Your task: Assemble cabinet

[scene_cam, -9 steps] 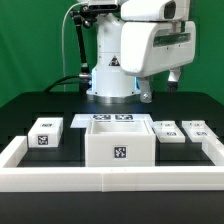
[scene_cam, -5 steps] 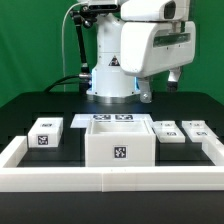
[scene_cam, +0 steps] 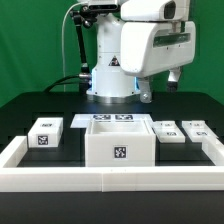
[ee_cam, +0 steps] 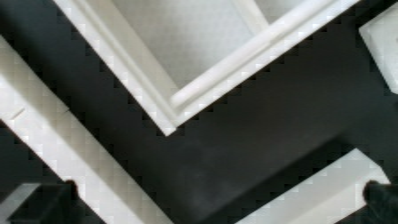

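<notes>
The jaws stand wide apart with nothing between them: in the wrist view the 2 dark fingertips (ee_cam: 36, 204) sit at opposite edges, with black counter (ee_cam: 231, 175) and slanting white edges beyond. I cannot tell which part those edges belong to. In the exterior view the gripper (scene_cam: 150, 45) is raised over the near right corner of the white rails, well above everything.

The cabinet (scene_cam: 118, 142) stands near the middle of the counter, open at the top, with 1 tag on its near face. Just behind it lies the marker board (scene_cam: 105, 119). 1 small tagged block (scene_cam: 45, 133) sits to the exterior view's left of the cabinet, and 2 more (scene_cam: 168, 132) sit to its right. A low white rail (scene_cam: 100, 180) runs along the near edge.
</notes>
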`<state>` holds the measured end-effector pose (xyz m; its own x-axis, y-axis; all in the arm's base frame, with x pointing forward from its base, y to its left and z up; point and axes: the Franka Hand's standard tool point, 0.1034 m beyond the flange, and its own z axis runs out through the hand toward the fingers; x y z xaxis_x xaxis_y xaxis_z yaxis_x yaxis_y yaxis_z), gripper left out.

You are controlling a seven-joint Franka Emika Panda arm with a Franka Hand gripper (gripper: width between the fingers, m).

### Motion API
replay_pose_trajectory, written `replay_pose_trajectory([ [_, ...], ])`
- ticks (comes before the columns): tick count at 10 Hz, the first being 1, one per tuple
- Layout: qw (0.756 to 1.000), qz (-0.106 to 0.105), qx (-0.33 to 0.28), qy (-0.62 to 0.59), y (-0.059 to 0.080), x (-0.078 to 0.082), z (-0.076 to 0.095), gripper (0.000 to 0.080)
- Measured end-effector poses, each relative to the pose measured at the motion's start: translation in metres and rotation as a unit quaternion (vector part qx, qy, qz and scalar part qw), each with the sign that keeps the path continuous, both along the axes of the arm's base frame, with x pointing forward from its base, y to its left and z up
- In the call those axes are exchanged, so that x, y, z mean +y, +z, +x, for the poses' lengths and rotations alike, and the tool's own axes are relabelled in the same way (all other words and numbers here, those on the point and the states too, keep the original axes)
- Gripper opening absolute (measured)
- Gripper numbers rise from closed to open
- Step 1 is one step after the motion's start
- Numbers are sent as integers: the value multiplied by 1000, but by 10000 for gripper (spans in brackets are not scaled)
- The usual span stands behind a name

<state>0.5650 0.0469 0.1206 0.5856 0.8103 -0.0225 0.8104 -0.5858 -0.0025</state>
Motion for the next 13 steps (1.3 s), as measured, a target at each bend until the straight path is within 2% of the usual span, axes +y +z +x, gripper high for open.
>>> replay_pose_trajectory([
  [2,1000,0,0,5,-1,-1,-1,797],
  [3,998,1,-7,63,-3,-10,-9,797],
  [5,990,1,-7,138,-16,-25,-27,797],
  [7,989,3,6,150,-27,-30,-41,797],
  [10,989,3,4,151,-26,-29,-39,797],
  [11,983,5,5,181,-29,-32,-39,797],
  [12,974,9,13,227,-39,-39,-44,797],
  [13,966,11,19,257,-41,-38,-51,797],
])
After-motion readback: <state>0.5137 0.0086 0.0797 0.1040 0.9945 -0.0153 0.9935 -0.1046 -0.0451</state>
